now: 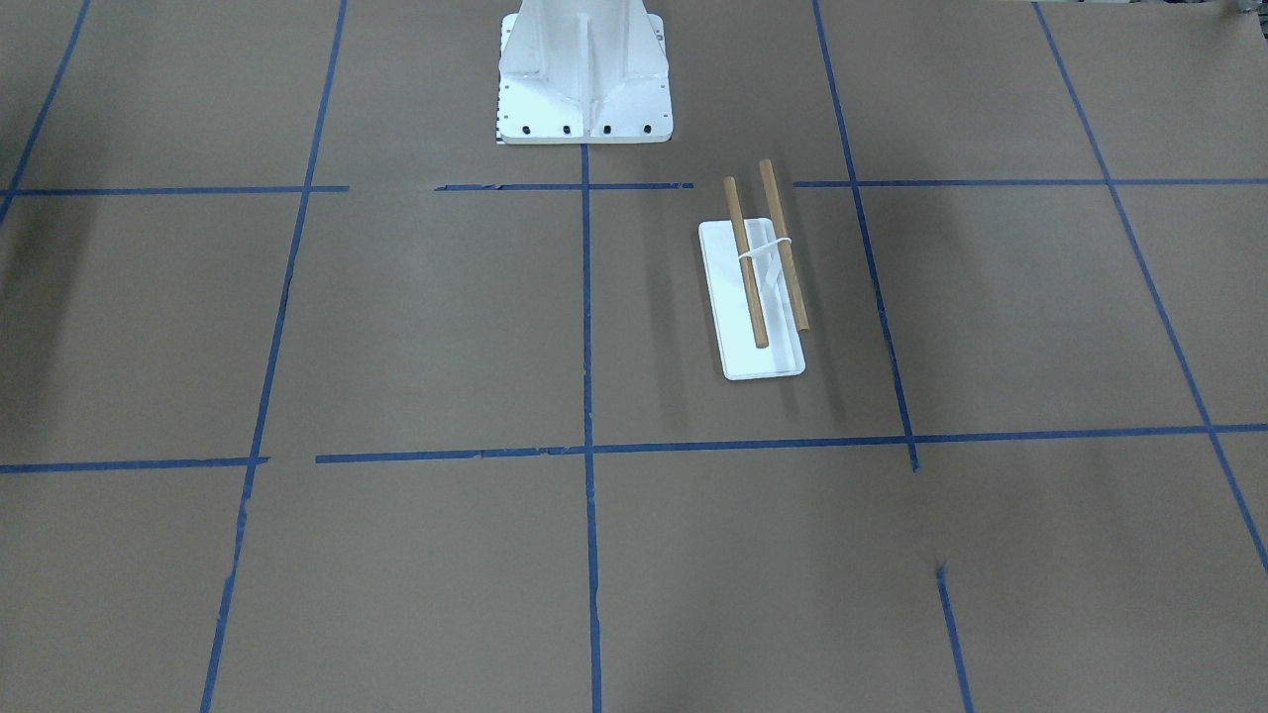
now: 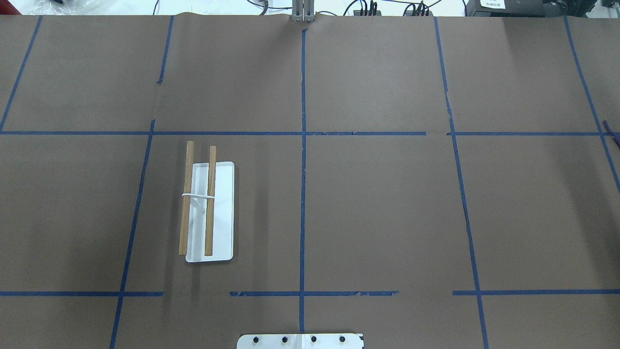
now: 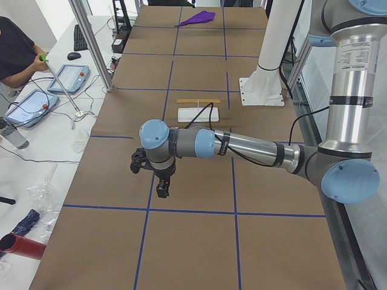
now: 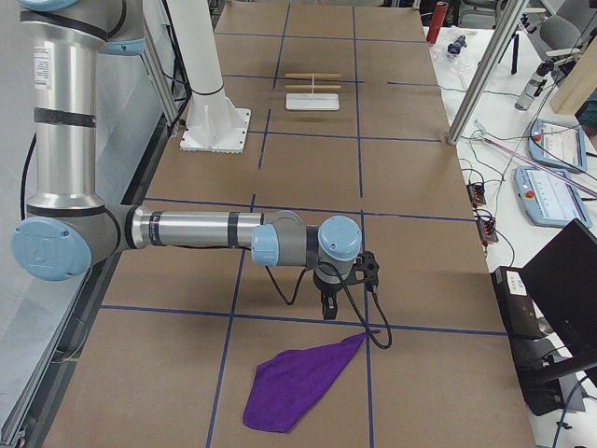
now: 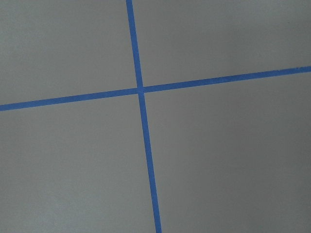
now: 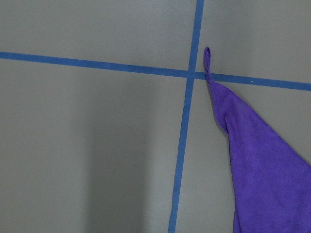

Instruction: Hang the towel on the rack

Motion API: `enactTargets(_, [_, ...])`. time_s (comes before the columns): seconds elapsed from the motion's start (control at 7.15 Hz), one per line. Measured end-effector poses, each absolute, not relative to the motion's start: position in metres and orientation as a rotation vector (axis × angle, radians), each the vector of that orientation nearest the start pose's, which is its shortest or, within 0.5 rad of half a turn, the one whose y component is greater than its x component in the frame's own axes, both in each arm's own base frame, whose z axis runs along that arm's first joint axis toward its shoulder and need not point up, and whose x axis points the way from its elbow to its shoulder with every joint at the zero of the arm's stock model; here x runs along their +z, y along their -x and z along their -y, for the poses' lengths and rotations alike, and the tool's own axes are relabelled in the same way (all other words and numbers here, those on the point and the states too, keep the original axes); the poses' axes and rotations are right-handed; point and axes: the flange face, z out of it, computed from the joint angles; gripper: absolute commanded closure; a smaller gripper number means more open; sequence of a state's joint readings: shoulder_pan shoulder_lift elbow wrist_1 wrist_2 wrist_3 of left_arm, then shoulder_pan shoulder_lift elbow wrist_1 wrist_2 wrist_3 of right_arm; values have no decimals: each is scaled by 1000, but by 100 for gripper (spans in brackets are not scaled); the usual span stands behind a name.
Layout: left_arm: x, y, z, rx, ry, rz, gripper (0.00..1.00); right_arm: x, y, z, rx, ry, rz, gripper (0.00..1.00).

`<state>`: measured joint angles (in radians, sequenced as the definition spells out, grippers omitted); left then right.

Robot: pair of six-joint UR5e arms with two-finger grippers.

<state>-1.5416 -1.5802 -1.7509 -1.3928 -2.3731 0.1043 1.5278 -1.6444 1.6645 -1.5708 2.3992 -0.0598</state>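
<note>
Right end effector [image 4: 327, 308] hangs over the worktop [image 4: 308, 168], tips down, just above & beside the pointy corner of the towel [image 4: 297, 385]. Open or closed? Can't tell. It only shows from the side, & its own wrist cam sees no fingers. Left end effector [image 3: 161, 187] hangs high over bare brown paper at the other end, w/ nothing under it but a cross of blue tape [image 5: 141, 90]. Can't tell its grip either.

Towel lies on the worktop at the robot's right end, a bit bunched, not picked up. Its loop tag [image 6: 207, 57] sticks out at the corner, right by a tape cross. Rack [image 2: 223, 213] stands well apart from it, on the robot's left side, near the big white pedestal [image 1: 582, 79]. Both rods [image 2: 209, 228] are bare.

So I think the job is at the very start: step 1, go get the towel. Next move prob. needs the right end effector to drop onto the corner by the tag, pinch the cloth & lift. Cloth looks soft & thin, so the pinch must go low, close to the paper, or it may miss. Then comes a long trip to the rack, maybe w/ a pass to the left arm, b/c the rack is on that side.
</note>
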Motion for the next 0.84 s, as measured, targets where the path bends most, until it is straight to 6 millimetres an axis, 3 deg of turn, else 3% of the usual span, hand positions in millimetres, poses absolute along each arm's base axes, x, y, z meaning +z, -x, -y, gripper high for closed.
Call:
enactTargets(0.42, [567,48,488,141,-69,-803,0,643,-40,464,-104,-25,830,0])
enactTargets(0.84, [566,47,488,148,-83,-806,0,642,-39,464,-102,-25,839,0])
